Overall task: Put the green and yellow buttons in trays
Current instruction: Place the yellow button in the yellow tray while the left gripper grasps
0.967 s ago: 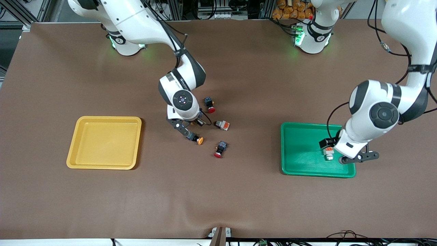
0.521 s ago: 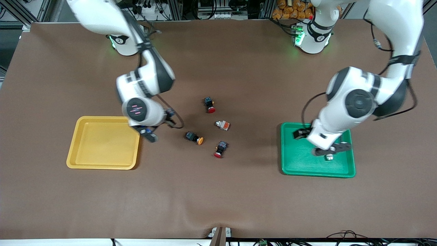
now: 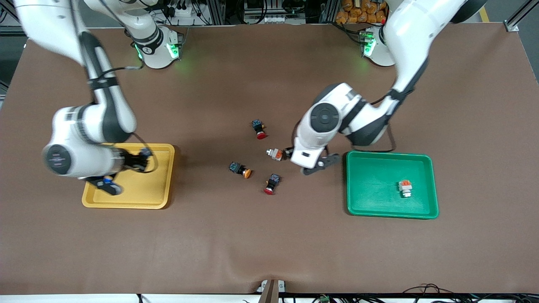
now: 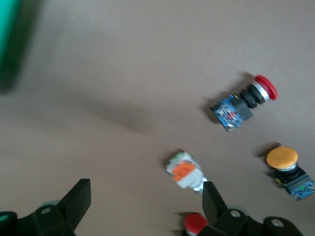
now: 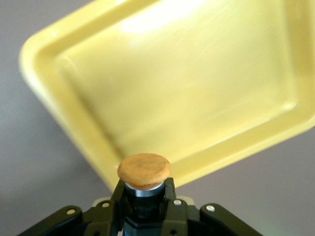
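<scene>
At lower left of front view, yellow tray [image 3: 162, 176] overhung by right gripper [image 3: 105, 185], fingers clamped on yellow-capped button [image 5: 144, 172] above tray corner. At lower right, green tray [image 3: 370, 185] holds one green button [image 3: 405, 188]. Mid-frame, left gripper [image 3: 316, 163] spread wide, nothing held, poised over table beside second green button [image 3: 276, 154]. Second yellow-capped button [image 3: 241, 169] and two red-capped switches [image 3: 272, 183] lie loose on table. Step judged: yellow drop-off; release inside rim required next, then descent of left gripper onto button.
</scene>
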Robot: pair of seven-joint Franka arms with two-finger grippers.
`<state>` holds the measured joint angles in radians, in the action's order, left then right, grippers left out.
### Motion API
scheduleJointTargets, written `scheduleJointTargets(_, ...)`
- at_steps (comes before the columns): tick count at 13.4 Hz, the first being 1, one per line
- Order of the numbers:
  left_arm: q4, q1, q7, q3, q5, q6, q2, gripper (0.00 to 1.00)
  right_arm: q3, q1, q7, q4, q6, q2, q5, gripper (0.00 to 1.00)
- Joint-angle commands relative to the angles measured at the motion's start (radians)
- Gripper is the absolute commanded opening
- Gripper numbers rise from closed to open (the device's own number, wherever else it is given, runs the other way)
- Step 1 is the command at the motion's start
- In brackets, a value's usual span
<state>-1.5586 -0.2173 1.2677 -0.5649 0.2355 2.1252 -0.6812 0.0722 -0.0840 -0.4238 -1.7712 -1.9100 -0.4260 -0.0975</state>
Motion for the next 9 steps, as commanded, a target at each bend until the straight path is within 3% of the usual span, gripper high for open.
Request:
scheduleJointTargets(1,0.041,-0.091,0.129,0.055,0.016,0.062,-0.066,1.0,-0.026,0.107,0.135,-0.014,-0.079,-0.034,0.009,0.0)
scheduleJointTargets(4,0.041,-0.241,0.298,0.173,0.016,0.162,-0.118,1.0,-0.026,0.144,0.209,-0.019,-0.205,-0.118,0.009,0.0)
scheduleJointTargets(5,0.041,-0.287,0.312,0.212,0.013,0.177,-0.13,0.92,-0.026,0.153,0.223,-0.031,-0.242,-0.129,0.009,0.0)
scheduleJointTargets(6,0.043,-0.31,0.335,0.229,0.008,0.199,-0.145,0.72,-0.025,0.158,0.255,-0.031,-0.253,-0.137,0.009,0.0)
scheduleJointTargets(8,0.041,-0.312,0.369,0.232,0.013,0.234,-0.17,0.57,-0.026,0.191,0.319,-0.031,-0.282,-0.157,0.009,0.0)
scheduleJointTargets(9,0.041,-0.312,0.371,0.232,0.013,0.237,-0.175,0.36,-0.026,0.203,0.341,-0.031,-0.294,-0.169,0.009,0.0)
